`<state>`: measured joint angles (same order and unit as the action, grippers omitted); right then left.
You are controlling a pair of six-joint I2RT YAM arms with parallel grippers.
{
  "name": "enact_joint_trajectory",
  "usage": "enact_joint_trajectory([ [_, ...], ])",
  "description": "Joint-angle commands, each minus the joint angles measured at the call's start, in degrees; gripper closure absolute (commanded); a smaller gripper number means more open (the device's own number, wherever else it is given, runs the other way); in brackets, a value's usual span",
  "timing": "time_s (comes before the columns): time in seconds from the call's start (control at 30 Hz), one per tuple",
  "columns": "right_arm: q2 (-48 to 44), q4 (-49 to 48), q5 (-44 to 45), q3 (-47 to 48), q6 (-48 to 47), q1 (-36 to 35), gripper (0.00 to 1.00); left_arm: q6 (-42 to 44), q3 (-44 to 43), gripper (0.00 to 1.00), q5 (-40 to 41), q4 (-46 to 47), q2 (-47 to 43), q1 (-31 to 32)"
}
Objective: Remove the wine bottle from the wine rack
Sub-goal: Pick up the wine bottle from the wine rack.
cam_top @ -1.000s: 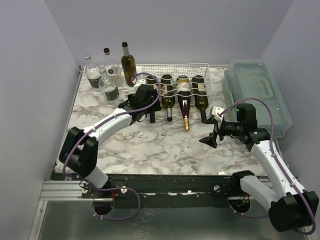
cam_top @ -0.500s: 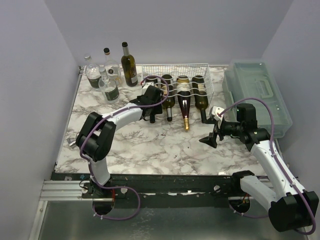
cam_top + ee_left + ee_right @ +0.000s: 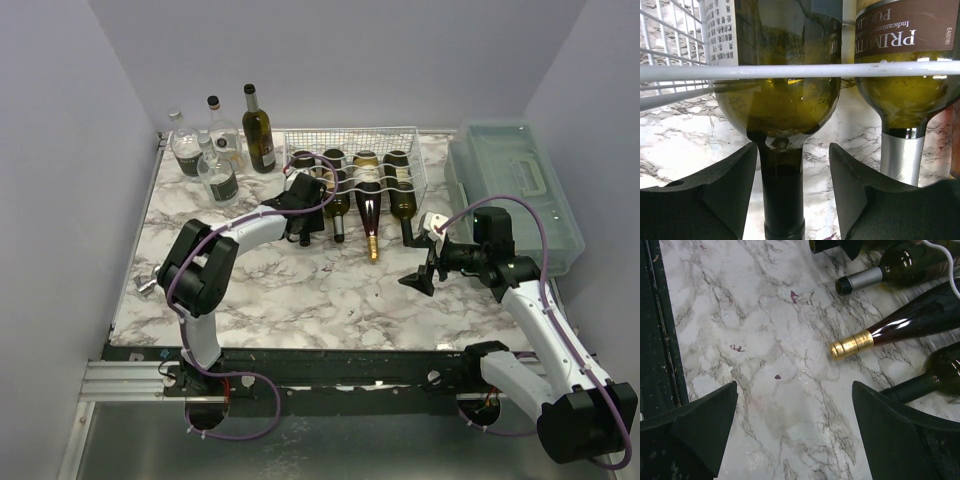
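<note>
Left wrist view, centre: left gripper has narrowed astride the neck of the wine bottle, not yet clamped; pull-out looks close. Right gripper gapes wide.

Top cam overhead; wrist cams close, bottles shared.

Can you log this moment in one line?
left fingers: open, astride neck of leftmost bottle | right fingers: open | bottle: in rack
</note>
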<state>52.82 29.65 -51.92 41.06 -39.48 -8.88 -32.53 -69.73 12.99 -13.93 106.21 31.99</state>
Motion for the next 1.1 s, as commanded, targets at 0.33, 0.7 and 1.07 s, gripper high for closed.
enact_joint_trajectory([
  [0.33, -0.2, -0.4, 0.4, -0.2, -0.5, 0.3, 0.00, -0.9, 0.7, 0.51, -4.2, 3.0, 2.2, -1.7],
  [0.7, -0.3, -0.4, 0.8, -0.2, -0.6, 0.3, 0.01, -1.3, 0.6, 0.50, -5.3, 1.2, 2.1, -1.8],
  [1.07, -0.7, -0.4, 1.3, -0.2, -0.8, 0.3, 0.01, -1.2, -1.7, 0.58, -3.3, -2.1, 3.4, -1.7],
])
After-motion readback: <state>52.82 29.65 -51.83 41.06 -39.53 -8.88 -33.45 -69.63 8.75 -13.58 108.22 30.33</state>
